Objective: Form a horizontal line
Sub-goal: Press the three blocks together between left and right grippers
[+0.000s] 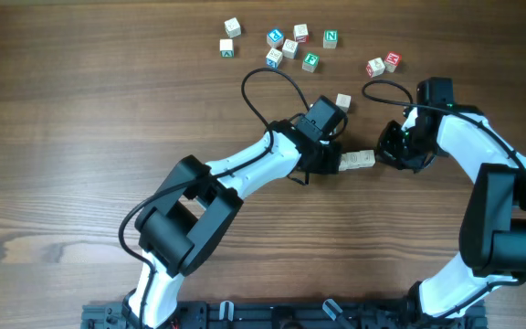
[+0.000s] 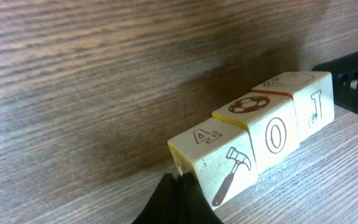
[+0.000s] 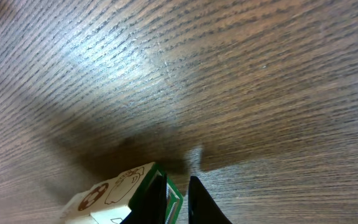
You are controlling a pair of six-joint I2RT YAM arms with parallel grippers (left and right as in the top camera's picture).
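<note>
Near cube: the end cube [image 2: 219, 165] is closest to the left wrist camera. It has a hammer drawn on its side and a "4" on top.
Row: the row of three cubes [image 1: 356, 161] lies face to face, forming a short pale bar. The middle cube [image 2: 263, 124] shows a ball and an "O". The far cube [image 2: 303, 96] shows a "J".
Location: mid-bench [image 1: 80, 137], between the two hands, running left to right.
Look: cream faces with thin brown outline drawings, and edges tinted yellow, red and green.
Handling: judged light, rigid and smooth-faced. The cubes are not joined, so a sideways nudge is likely to kink the row.
Hold points: take one cube by two opposite flat faces, or press both end faces inward together.
Left hand [image 1: 334, 163]: fingers are together and hold nothing, with the tip at the near cube's end.
Right hand [image 3: 178, 186]: narrow gap, right at the far cube's green-edged corner. Whether it pinches that cube cannot be told.
Other blocks: a lone pale cube [image 1: 342, 100] sits near the row. The lettered cubes [image 1: 286, 46] are mostly in a loose cluster toward the far edge.
</note>
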